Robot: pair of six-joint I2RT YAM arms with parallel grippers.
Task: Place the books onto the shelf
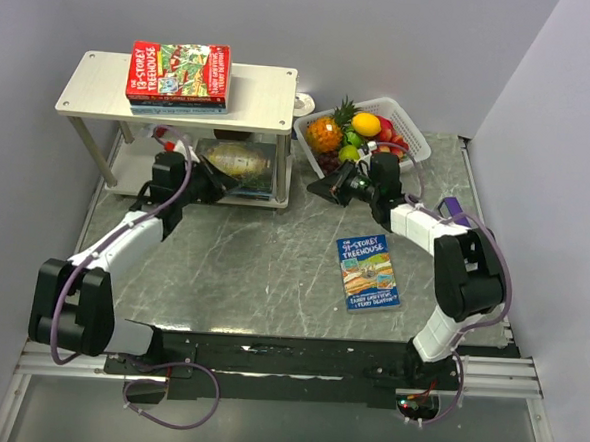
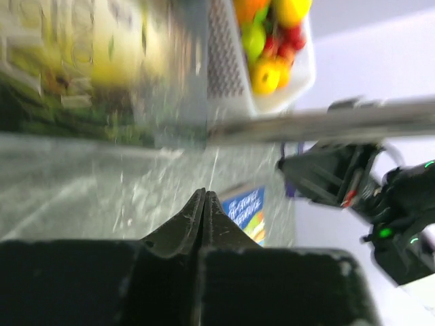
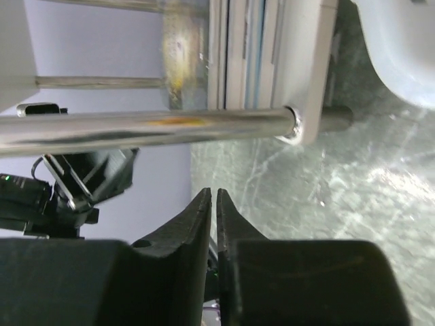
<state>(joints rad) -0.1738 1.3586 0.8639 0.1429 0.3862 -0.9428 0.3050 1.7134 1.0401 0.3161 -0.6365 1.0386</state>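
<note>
l claw clenched, empty, at lower tier of shelf. r claw clenched, empty, by shelf corner. book stack atop shelf; green book on lower tier; blue book flat on table.

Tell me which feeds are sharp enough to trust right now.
Top external: sharp and evenly lit, the blue book has a legible title. Left wrist: heavily blurred, the green-gold book is a smear and the fruit basket is soft. Right wrist: mostly sharp, with glare streaking the shelf's metal bar.
</note>
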